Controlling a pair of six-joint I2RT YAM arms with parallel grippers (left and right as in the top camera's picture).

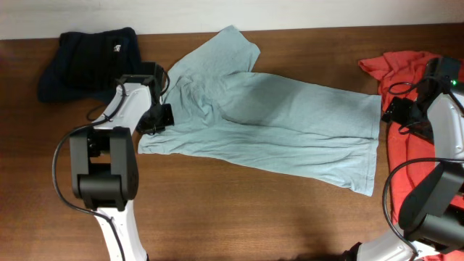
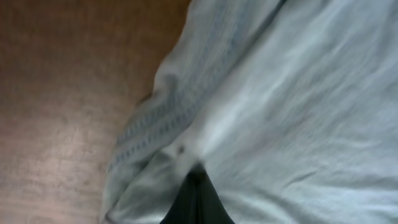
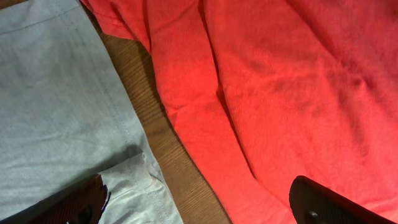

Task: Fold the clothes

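Note:
A light blue-grey T-shirt (image 1: 290,123) lies spread flat across the middle of the table, one sleeve pointing to the far edge. My left gripper (image 1: 158,117) is at the shirt's left edge. In the left wrist view its fingers (image 2: 196,183) are pressed together with the shirt's cloth (image 2: 280,93) bunched at their tip. My right gripper (image 1: 397,112) is at the shirt's right edge. In the right wrist view its fingers (image 3: 199,202) are wide apart, well above the shirt's hem corner (image 3: 134,183) and the strip of bare wood beside it.
A red garment (image 1: 406,65) lies crumpled at the right side, just beyond the shirt's hem, and fills much of the right wrist view (image 3: 280,81). A dark navy garment (image 1: 87,61) lies at the far left. Brown wooden table (image 1: 239,210) shows in front.

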